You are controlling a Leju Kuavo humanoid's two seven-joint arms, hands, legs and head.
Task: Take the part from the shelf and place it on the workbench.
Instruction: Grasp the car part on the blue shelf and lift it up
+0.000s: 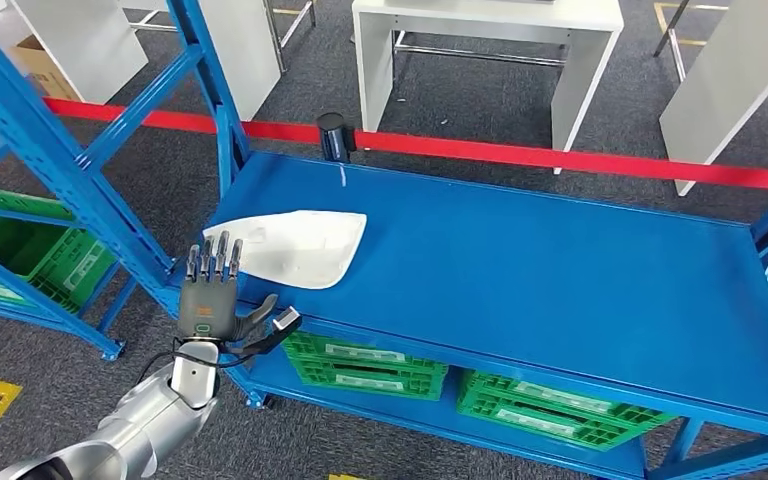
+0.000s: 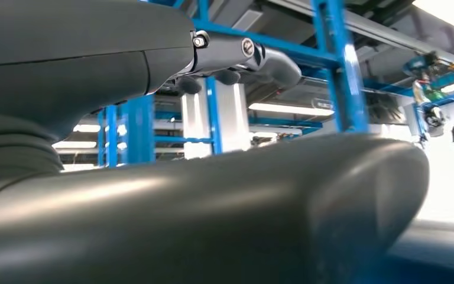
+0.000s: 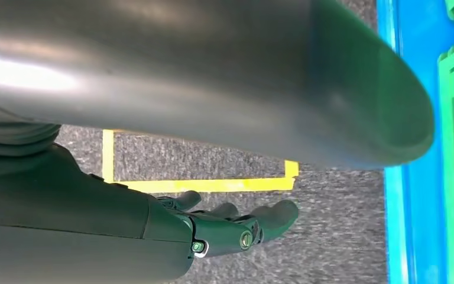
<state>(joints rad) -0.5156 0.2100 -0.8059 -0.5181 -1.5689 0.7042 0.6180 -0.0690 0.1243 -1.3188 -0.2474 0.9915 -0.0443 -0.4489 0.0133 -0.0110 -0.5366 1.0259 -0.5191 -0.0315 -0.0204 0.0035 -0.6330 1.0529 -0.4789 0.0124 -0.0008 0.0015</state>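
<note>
Blue worktop, white part, red tape

The part is plain white on a solid blue worktop; the left hand is dark grey on a silver arm; green crates below; a red barrier tape crosses grey speckled carpet marked with yellow lines.

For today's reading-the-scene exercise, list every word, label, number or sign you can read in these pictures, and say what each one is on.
No text can be read.
White labels on the green crates under the blue shelf: too small and blurred.
Small orange mark on the back of the left hand: too small.
White part: no writing visible.
Yellow floor tape: plain lines, no characters.
</note>
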